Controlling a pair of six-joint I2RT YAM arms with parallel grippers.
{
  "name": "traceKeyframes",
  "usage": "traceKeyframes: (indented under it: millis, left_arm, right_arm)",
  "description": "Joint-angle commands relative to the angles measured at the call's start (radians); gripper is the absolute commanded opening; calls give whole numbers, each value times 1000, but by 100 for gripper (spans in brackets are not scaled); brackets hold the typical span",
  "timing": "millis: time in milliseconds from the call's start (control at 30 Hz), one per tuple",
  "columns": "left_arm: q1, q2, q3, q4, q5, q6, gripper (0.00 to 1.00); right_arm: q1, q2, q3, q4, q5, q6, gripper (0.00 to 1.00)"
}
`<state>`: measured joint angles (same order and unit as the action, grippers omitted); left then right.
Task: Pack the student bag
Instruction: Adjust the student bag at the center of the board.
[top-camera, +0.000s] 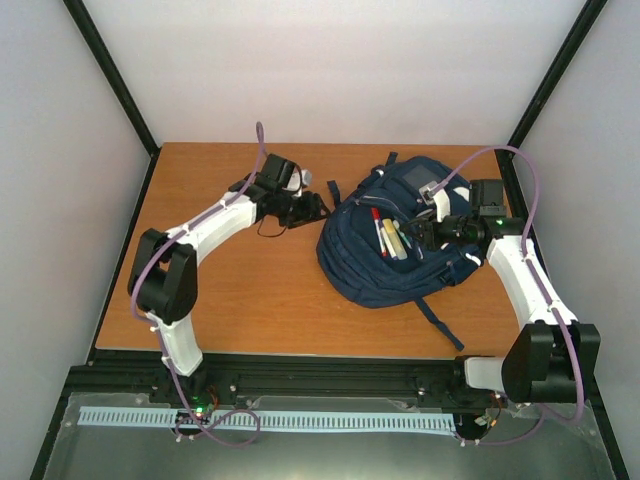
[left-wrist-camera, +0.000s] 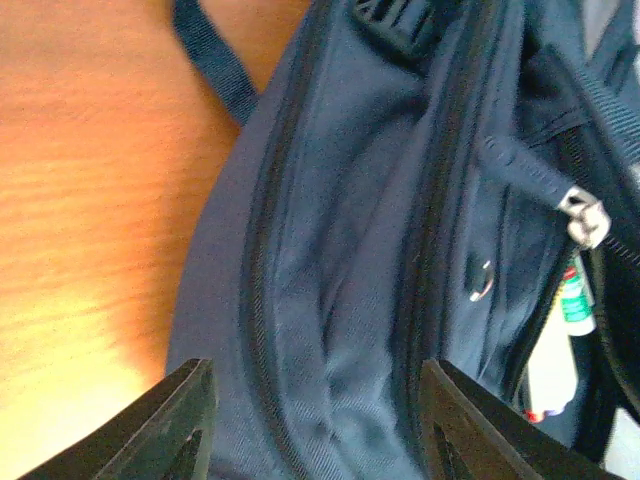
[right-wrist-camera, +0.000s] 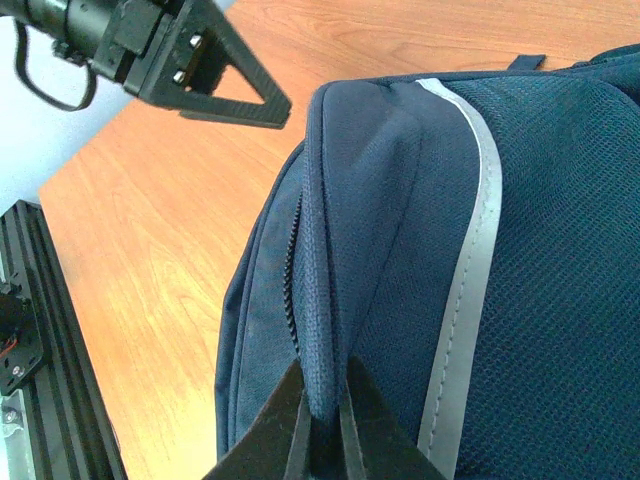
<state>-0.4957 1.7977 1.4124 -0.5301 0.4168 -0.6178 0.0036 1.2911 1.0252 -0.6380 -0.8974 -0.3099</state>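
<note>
The navy student bag (top-camera: 375, 275) lies flat on the right half of the wooden table (top-camera: 240, 290). Its upper pocket gapes, with a red pen and several markers (top-camera: 390, 238) inside. My right gripper (right-wrist-camera: 325, 425) is shut on a fold of the bag's zipper edge (right-wrist-camera: 330, 300), beside a grey reflective stripe (right-wrist-camera: 470, 250). In the top view the right gripper (top-camera: 428, 232) sits over the bag's right side. My left gripper (left-wrist-camera: 320, 430) stands open just off the bag's left edge, with blue fabric (left-wrist-camera: 350, 250) beyond its fingers and nothing gripped. It hovers at the bag's top-left corner (top-camera: 318, 208).
A dark strap (top-camera: 437, 322) trails from the bag toward the table's front edge. A black rail (top-camera: 330, 375) runs along the near side, and black frame posts (top-camera: 115, 75) rise at the back corners. A metal zipper pull (left-wrist-camera: 585, 215) hangs near the markers (left-wrist-camera: 572, 300).
</note>
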Motion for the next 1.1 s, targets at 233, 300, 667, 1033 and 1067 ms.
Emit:
traceKeyframes:
  millis: [233, 300, 667, 1033, 1067]
  left_arm:
    - [0, 124, 98, 184, 237, 16, 46]
    - [0, 119, 74, 208, 233, 1, 41]
    - [-4, 85, -57, 295, 240, -35, 5]
    - [-23, -192, -354, 411, 71, -199, 1]
    - [-33, -234, -387, 413, 31, -219, 1]
  right_arm:
    - [4, 24, 1, 66, -53, -34, 3]
    - [4, 28, 1, 66, -50, -36, 3]
    - [33, 56, 15, 73, 135, -28, 3]
    - [168, 94, 78, -207, 244, -256, 20]
    - [168, 102, 90, -239, 262, -273, 26]
